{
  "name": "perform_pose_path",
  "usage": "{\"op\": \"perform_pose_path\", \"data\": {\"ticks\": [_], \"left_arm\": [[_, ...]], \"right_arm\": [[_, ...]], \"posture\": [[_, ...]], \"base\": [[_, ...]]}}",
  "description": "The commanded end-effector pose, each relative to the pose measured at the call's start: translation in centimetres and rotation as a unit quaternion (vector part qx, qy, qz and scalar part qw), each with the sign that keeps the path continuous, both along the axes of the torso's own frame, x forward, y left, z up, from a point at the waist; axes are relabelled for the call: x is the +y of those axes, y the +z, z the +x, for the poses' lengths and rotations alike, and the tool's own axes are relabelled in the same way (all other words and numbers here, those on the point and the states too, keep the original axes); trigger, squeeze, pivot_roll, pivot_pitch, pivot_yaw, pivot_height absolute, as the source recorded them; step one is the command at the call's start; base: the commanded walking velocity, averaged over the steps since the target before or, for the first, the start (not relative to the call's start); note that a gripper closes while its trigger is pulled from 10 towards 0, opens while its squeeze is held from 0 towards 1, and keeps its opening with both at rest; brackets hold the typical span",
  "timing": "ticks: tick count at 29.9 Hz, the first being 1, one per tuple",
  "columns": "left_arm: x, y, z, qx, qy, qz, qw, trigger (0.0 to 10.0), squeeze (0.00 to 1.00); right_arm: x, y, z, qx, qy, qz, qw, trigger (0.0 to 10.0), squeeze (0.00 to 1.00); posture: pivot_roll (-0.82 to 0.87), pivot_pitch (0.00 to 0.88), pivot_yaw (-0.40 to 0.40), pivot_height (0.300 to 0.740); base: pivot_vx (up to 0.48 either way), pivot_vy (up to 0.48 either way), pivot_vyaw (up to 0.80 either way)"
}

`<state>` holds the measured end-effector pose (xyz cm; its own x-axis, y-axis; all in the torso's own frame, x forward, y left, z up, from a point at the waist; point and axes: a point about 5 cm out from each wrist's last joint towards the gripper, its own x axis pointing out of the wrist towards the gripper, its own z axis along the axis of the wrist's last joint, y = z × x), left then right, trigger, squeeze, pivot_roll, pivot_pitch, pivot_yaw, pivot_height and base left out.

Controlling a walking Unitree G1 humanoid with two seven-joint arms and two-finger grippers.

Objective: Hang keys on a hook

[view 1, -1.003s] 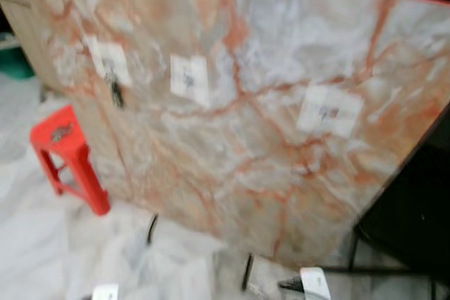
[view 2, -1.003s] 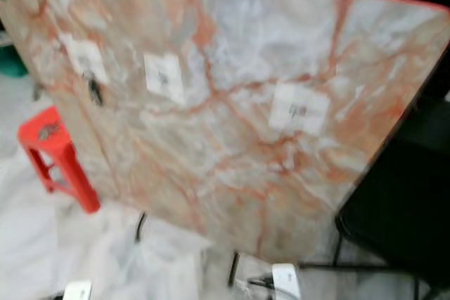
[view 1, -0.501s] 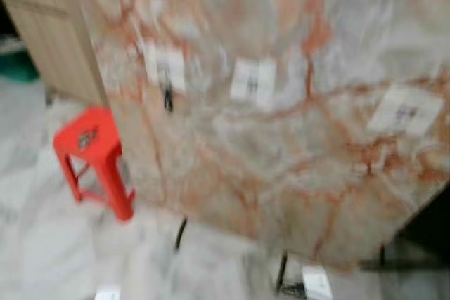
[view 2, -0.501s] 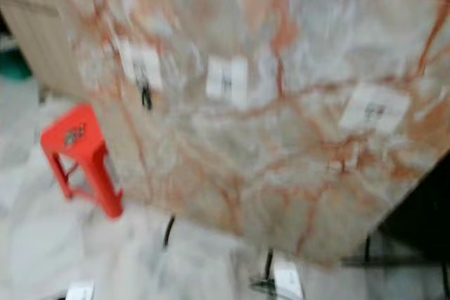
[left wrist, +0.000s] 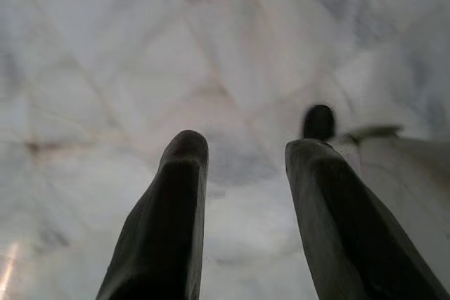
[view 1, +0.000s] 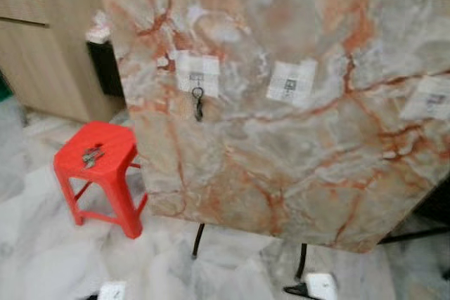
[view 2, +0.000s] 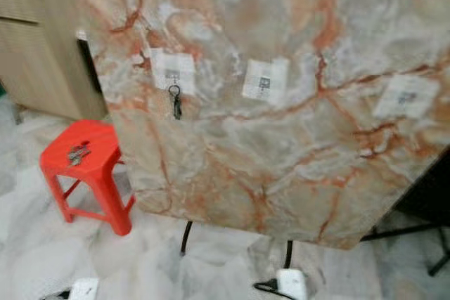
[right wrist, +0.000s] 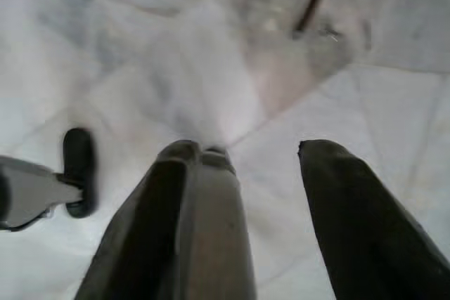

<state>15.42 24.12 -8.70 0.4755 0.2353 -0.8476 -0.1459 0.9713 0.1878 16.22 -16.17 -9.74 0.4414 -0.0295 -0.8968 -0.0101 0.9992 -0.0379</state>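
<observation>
1. Marble-patterned in orange and grey, a large board [view 1: 295,124] stands upright on thin black legs, and it is the landmark here.
2. Three white patches are on the board's face. The hook [view 1: 197,79] sits on the patch nearest the red stool, and the other two patches [view 1: 291,82] [view 1: 429,98] lie further along the board, away from the stool.
3. One dark bunch of keys [view 1: 198,104] hangs from that hook, flat against the board.
4. A red plastic stool [view 1: 98,173] stands on the white marble floor [view 1: 42,251] just beside the board's lower corner. A second bunch of keys [view 1: 91,155] lies on the stool's seat.
5. A wooden cabinet [view 1: 42,54] stands behind the stool, near the board's edge.
6. The left gripper [left wrist: 246,152] hangs over the pale floor, its two black fingers apart, holding nothing.
7. The right gripper [right wrist: 264,156] also points at the floor, near the board's black legs, fingers spread and empty.
</observation>
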Motion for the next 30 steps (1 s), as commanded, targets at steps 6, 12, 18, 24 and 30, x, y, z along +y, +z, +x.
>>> {"op": "perform_pose_path", "data": {"ticks": [6, 12, 18, 24, 30], "left_arm": [[-0.51, -0.4, -0.65, 0.013, -0.008, -0.005, 1.0, 10.0, 0.0], [-0.6, -0.43, -0.68, 0.015, -0.015, -0.004, 1.0, 10.0, 0.0], [-0.69, -0.44, -0.66, 0.014, -0.016, -0.004, 1.0, 10.0, 0.0], [-0.75, -0.45, -0.63, 0.014, -0.018, -0.005, 1.0, 10.0, 0.0], [-0.86, -0.5, -0.71, 0.015, -0.019, -0.005, 1.0, 10.0, 0.0]], "right_arm": [[-0.96, 0.08, 0.02, -0.002, -0.005, -0.011, 1.0, 10.0, 0.0], [-0.95, 0.07, 0.0, -0.002, -0.004, -0.01, 1.0, 10.0, 0.0], [-0.96, 0.08, 0.03, -0.004, -0.006, -0.01, 1.0, 10.0, 0.0], [-0.98, 0.11, 0.08, -0.004, -0.006, -0.01, 1.0, 10.0, 0.0], [-1.03, 0.12, 0.1, -0.004, -0.006, -0.01, 1.0, 10.0, 0.0]], "posture": [[0.03, 0.0, -0.03, 0.727], [0.03, 0.0, -0.031, 0.727], [0.03, 0.0, -0.034, 0.727], [0.03, 0.0, -0.036, 0.727], [0.03, 0.0, -0.039, 0.727]], "base": [[0.0, 0.48, 0.0], [0.0, 0.48, 0.0], [0.0, 0.48, 0.0], [0.0, 0.48, 0.0], [0.0, 0.48, 0.0]]}}
